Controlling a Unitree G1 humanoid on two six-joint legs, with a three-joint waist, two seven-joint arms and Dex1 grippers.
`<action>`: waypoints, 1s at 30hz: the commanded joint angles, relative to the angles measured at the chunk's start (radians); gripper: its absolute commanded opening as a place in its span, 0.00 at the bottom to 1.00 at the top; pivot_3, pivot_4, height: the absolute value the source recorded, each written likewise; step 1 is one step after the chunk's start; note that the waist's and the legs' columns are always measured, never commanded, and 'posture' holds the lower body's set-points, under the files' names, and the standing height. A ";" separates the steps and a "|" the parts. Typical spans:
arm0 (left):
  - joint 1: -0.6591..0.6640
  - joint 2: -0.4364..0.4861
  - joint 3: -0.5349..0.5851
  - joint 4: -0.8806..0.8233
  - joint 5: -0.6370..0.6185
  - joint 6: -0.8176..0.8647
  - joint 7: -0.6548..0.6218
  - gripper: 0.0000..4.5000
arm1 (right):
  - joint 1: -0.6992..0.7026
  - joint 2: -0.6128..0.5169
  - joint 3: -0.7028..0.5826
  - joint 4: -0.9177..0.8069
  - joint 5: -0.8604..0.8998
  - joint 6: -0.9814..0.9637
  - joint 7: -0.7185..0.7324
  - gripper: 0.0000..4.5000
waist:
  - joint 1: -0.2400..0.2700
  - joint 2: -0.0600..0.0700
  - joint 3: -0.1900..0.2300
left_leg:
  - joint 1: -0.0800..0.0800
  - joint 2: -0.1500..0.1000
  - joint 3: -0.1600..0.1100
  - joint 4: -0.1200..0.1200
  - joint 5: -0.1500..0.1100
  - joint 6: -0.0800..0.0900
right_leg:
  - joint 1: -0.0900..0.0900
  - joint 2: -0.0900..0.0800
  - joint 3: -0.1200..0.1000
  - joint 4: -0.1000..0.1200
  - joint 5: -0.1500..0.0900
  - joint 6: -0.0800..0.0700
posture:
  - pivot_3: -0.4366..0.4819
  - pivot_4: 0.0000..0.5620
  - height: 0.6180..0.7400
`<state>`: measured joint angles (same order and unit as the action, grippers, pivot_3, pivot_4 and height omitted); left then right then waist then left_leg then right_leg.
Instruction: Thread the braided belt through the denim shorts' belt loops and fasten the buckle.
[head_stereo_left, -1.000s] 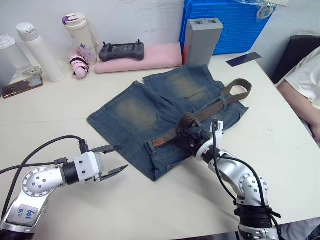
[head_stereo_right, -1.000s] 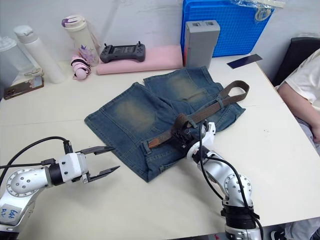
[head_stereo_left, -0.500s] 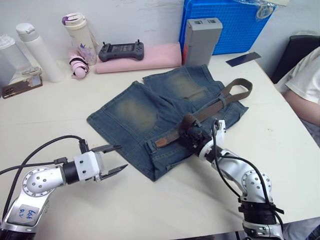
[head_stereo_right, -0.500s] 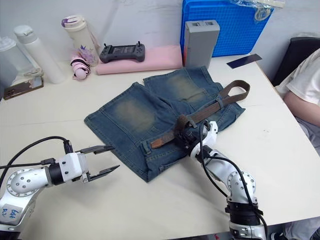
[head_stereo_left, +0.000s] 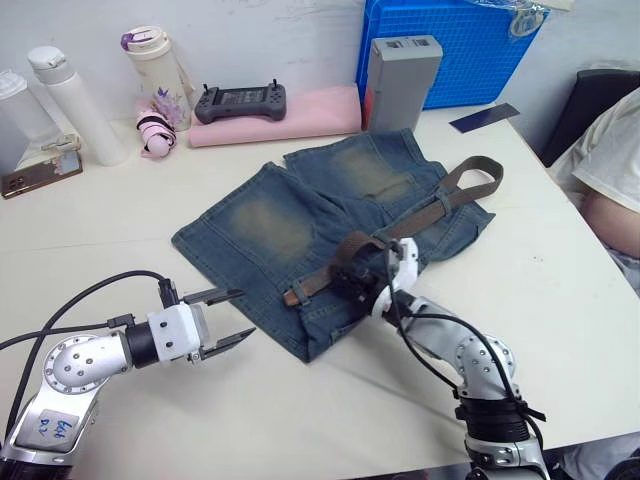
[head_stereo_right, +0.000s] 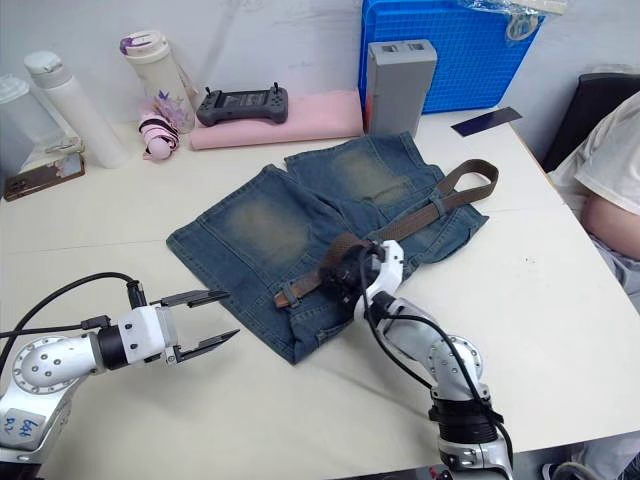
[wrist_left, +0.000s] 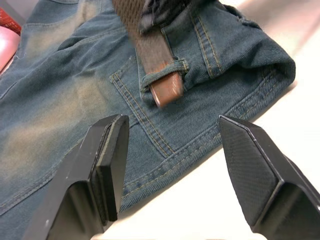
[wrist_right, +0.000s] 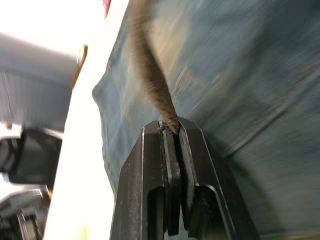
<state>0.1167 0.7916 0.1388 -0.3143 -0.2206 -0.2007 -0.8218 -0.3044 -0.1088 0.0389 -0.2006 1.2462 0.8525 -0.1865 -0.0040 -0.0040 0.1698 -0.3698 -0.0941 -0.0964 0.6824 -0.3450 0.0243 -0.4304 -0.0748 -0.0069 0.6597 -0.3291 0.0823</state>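
The right gripper (wrist_right: 171, 131) is clenched on the braided belt (head_stereo_left: 415, 221), woven strap bowed above the faded denim shorts (head_stereo_left: 290, 225) at table centre. The smooth leather tip (wrist_left: 165, 92) probably sits through one belt loop (wrist_left: 148, 86); further pushing could bunch the soft denim. At 8 o'clock, the left gripper (head_stereo_left: 225, 318) hovers released.

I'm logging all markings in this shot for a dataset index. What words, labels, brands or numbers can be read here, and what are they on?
No text can be read with confidence.
Blue handwritten marks on the left arm's shell: too small and blurred to read.
Handheld controller, bottles, grey box, blue crate: no legible labels.
Denim shorts and braided belt: no visible branding.
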 joint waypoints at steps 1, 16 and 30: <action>-0.031 -0.005 -0.015 0.021 0.098 -0.136 0.010 0.69 | -0.021 0.019 0.025 -0.004 -0.041 0.027 0.021 0.00 | 0.000 0.000 0.000 | 0.000 0.000 0.000 0.000 0.000 0.000 | 0.000 0.000 0.000 0.000 0.000 0.000 | 0.48 0.27 0.75; -0.267 -0.039 -0.163 0.392 0.558 -0.654 0.268 0.69 | -0.053 0.069 0.006 0.047 -0.139 0.113 0.080 0.00 | -0.025 0.000 -0.001 | 0.001 0.000 0.000 0.000 0.000 -0.001 | 0.000 0.001 0.000 0.003 0.000 0.000 | 0.48 0.27 0.75; -0.311 -0.034 -0.232 0.472 0.635 -0.698 0.348 0.69 | -0.054 0.099 -0.020 0.030 -0.178 0.150 0.088 0.00 | -0.025 0.000 -0.002 | 0.001 0.001 0.000 -0.001 0.000 -0.001 | 0.000 0.001 0.000 0.004 0.000 0.000 | 0.48 0.27 0.75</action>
<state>-0.1905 0.7498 -0.0879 0.1453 0.3973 -0.8924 -0.4902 -0.3657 -0.0246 0.0174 -0.1657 1.0751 0.9847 -0.1050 -0.0294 -0.0043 0.1680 -0.3684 -0.0935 -0.0962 0.6818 -0.3446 0.0231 -0.4308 -0.0739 -0.0065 0.6637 -0.3291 0.0823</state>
